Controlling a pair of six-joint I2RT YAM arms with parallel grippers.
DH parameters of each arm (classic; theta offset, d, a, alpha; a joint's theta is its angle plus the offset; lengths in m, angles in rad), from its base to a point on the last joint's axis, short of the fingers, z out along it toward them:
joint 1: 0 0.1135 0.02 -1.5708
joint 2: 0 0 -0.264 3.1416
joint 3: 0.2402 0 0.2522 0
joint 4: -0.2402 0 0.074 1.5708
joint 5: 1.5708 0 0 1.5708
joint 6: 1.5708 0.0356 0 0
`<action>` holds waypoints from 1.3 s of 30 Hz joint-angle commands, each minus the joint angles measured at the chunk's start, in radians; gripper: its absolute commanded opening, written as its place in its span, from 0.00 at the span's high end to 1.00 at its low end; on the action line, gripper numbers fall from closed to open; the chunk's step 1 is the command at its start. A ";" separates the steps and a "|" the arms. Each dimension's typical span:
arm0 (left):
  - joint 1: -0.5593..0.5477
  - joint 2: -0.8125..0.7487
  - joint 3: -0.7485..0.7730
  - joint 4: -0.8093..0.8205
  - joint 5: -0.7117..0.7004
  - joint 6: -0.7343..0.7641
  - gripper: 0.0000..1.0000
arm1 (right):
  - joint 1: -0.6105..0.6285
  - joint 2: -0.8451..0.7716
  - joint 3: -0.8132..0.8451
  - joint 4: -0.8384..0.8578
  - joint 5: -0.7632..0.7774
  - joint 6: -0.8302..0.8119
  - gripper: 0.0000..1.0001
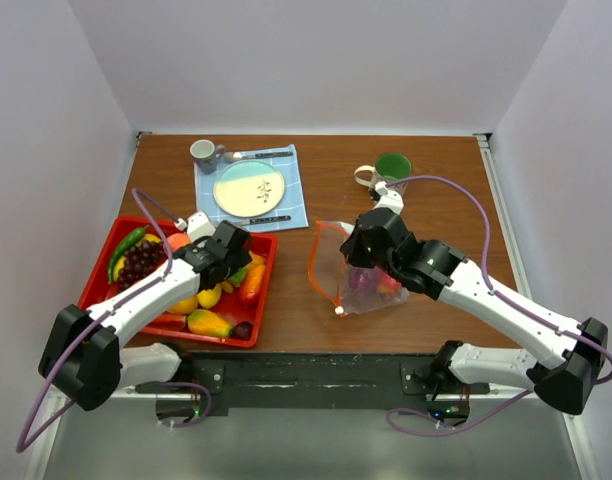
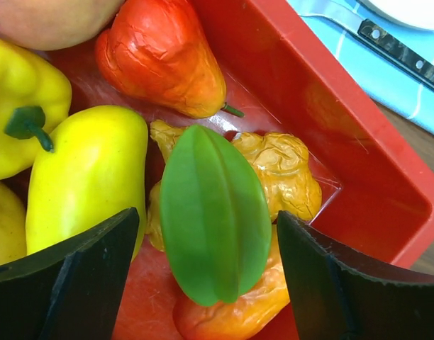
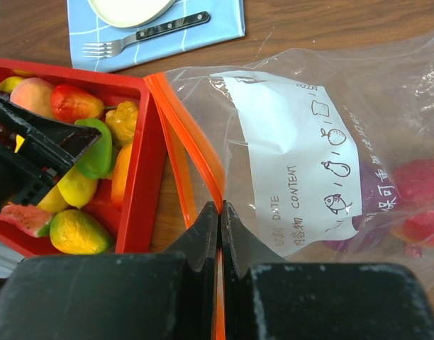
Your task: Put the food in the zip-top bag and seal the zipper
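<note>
With my right tool (image 3: 219, 210) clamped on the zipper (image 3: 180, 145), I should next close the spread left tool (image 2: 208, 216) on the green starfruit (image 2: 217, 170).

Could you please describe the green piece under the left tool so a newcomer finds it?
Start at the red tray on the left of the table. By its wall nearest the blue cloth, inside the open left tool, lies the green fruit. It is a smooth, ribbed, green oval; pieces around it are yellow, orange or red.
</note>
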 commanded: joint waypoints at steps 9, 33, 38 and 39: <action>0.019 -0.061 -0.017 0.076 0.014 0.062 0.63 | 0.003 -0.025 0.005 0.014 0.000 -0.007 1.00; -0.374 -0.198 0.115 0.429 0.336 0.169 0.74 | 0.011 0.039 0.111 -0.015 -0.009 0.006 1.00; -0.408 -0.123 0.152 0.483 0.350 0.169 0.74 | 0.025 0.036 0.128 -0.023 -0.011 0.018 1.00; -0.411 -0.104 0.157 0.492 0.347 0.168 0.74 | 0.028 0.035 0.134 -0.030 -0.009 0.020 1.00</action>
